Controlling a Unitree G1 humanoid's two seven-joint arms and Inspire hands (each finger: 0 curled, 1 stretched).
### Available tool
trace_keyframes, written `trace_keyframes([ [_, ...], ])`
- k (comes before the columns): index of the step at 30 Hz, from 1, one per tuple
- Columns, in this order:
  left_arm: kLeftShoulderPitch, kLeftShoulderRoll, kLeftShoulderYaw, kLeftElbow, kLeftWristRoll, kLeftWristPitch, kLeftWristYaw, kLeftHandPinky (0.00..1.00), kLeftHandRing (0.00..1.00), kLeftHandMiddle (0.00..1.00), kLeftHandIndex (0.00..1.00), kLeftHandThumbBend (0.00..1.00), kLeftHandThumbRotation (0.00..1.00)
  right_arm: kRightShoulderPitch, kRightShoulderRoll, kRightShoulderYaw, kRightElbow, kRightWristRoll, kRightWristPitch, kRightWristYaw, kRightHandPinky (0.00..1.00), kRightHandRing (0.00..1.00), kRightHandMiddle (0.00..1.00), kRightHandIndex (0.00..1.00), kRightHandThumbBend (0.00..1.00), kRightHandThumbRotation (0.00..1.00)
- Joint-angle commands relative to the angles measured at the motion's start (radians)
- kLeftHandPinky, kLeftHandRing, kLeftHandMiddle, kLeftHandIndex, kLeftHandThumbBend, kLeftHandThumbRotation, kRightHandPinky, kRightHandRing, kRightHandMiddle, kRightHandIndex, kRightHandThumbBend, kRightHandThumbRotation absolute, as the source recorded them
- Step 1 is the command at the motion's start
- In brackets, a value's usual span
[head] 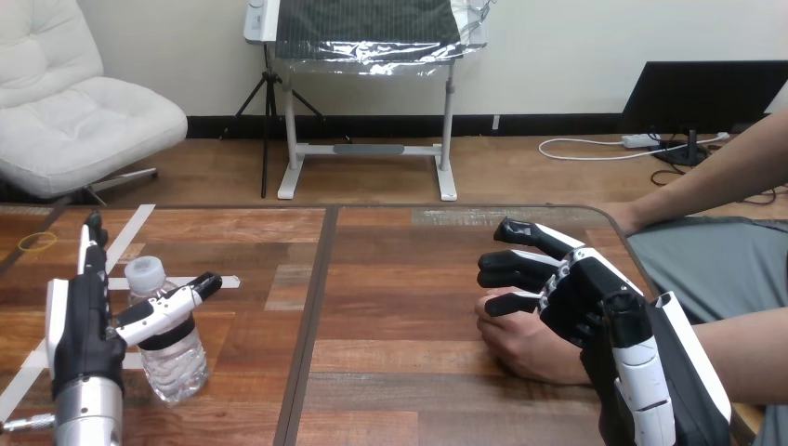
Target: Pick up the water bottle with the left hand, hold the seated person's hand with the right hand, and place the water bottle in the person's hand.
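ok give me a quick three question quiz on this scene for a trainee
1. True or false: the bottle lies on its side on the table.
2. What lies under the right hand?
3. Which hand is at the bottle? A) left hand B) right hand C) neither

Key:
1. False, it stands upright.
2. The person's hand.
3. A, with its thumb across the bottle's front.
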Motion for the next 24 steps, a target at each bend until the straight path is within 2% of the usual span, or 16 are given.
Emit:
trace_keyframes([
  [1,-0.09,0.03,-0.017,0.036,-0.009,-0.027,-0.001,1.0,1.0,1.0,1.0,0.95,0.2,-0.054,-0.007,-0.008,-0.05,0.013,0.003,-0.001,0.64,0.73,0.74,0.8,0.64,1.0],
  [15,-0.112,0.021,-0.011,0.092,-0.039,-0.035,-0.016,1.0,1.0,1.0,1.0,0.93,0.21,-0.049,-0.006,-0.009,-0.057,0.009,0.006,-0.002,0.64,0.73,0.74,0.8,0.63,1.0],
  [24,-0.126,0.016,-0.008,0.118,-0.081,-0.029,-0.046,1.0,1.0,1.0,1.0,0.9,0.22,-0.052,-0.008,-0.009,-0.052,0.012,0.003,0.003,0.65,0.73,0.74,0.81,0.63,1.0],
])
